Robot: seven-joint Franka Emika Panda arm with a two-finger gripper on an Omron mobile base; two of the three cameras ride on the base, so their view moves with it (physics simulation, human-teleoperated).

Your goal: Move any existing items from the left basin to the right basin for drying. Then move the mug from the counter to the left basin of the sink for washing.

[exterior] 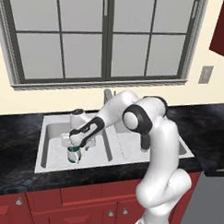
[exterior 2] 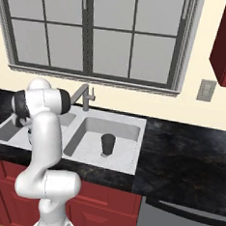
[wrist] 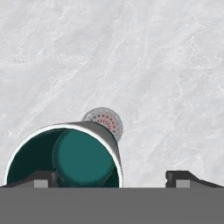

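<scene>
Mug, small and white with a teal-green interior (wrist: 65, 159), sits upright on the light-grey metal left basin's (exterior: 50, 150) floor beside the round drain (wrist: 103, 120), the claw (wrist: 111, 178) spread wide above it.

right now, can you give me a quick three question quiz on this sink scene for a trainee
1. True or false: the dark tumbler stands upright in the right basin.
2. Where is the mug? A) on the counter B) in the left basin C) on the window sill
3. Fill in: the pincer is ____ just above the mug, one fingertip outside its rim.

Key: 1 true; 2 B, it stands in the left basin, near the drain; 3 open.
</scene>
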